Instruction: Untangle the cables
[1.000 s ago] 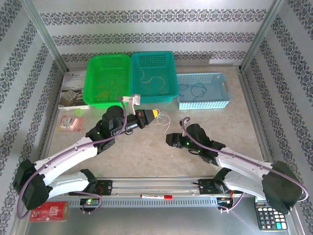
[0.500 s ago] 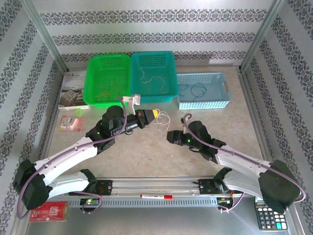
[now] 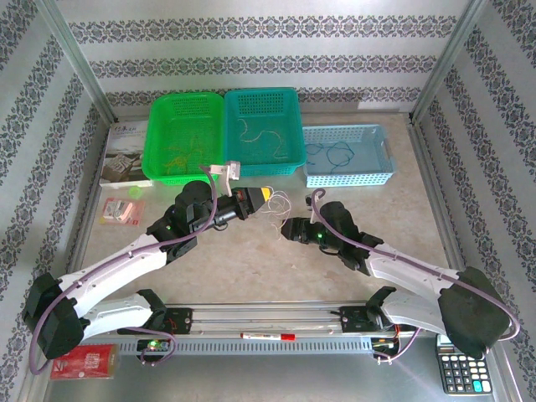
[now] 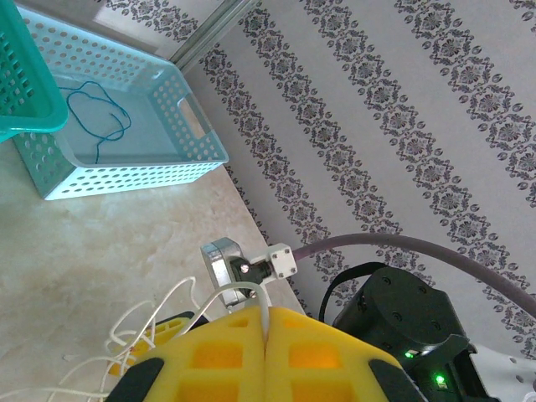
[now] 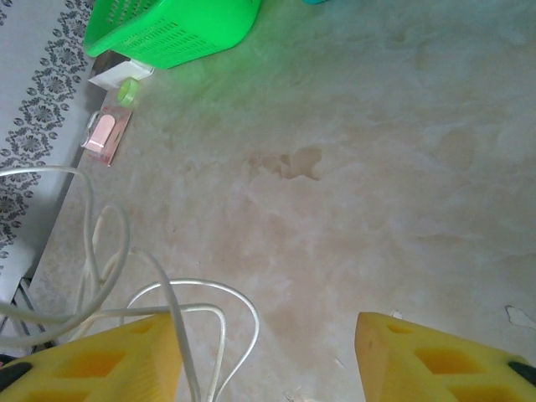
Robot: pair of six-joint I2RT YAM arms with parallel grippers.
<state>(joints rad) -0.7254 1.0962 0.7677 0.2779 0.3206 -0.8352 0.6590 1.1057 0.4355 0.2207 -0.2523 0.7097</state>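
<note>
Looping white cables (image 5: 197, 283) across right fingers (image 5: 92, 364)

Marbled table (image 3: 251, 264) bears green basket (image 3: 180, 172), teal basket (image 3: 264, 167), blue basket (image 3: 347, 178) and booklet (image 3: 121, 163).

Surface finishes. The desk (image 3: 251, 268) has a smooth, pale, stone-patterned top with a faint sheen. The green basket (image 3: 180, 134), teal basket (image 3: 264, 126) and light-blue basket (image 4: 126, 172) are perforated moulded plastic, slightly glossy. The white cables (image 5: 109, 251) are thin, with smooth, shiny insulation. The left tool (image 4: 266, 322) and right tool (image 5: 268, 335) carry matt yellow plastic fingers. Arm shells (image 3: 109, 272) are glossy white plastic; frame posts (image 3: 78, 63) are brushed metal; the walls (image 3: 268, 50) are matt patterned paper.
</note>
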